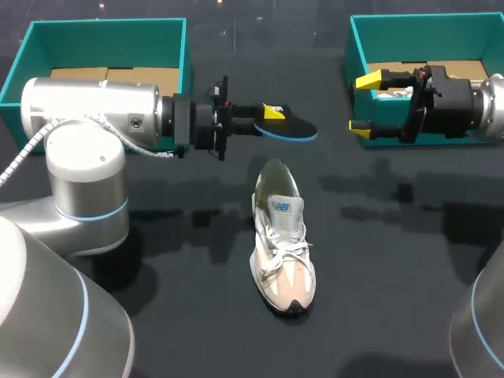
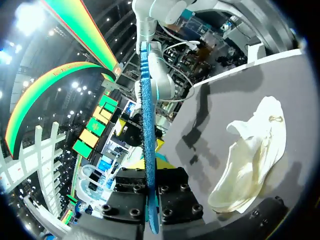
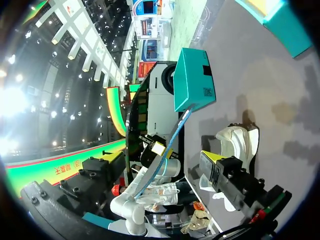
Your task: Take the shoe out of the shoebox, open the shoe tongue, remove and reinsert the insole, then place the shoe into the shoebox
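Left gripper (image 1: pixel 272 116) clamps the insole (image 1: pixel 293 128); right gripper (image 1: pixel 364 103) is spread, holding nothing.
The blue-edged insole sits just beyond the heel of the shoe (image 1: pixel 283 244), which lies mid-table (image 1: pixel 157 315), toe toward the robot. The right gripper hangs at the right shoebox's (image 1: pixel 465 27) front wall; the left shoebox (image 1: pixel 102 35) is well apart.

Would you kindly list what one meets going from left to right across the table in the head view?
Left shoebox → insole → right gripper. The shoe shares the insole's span, so I omit it.
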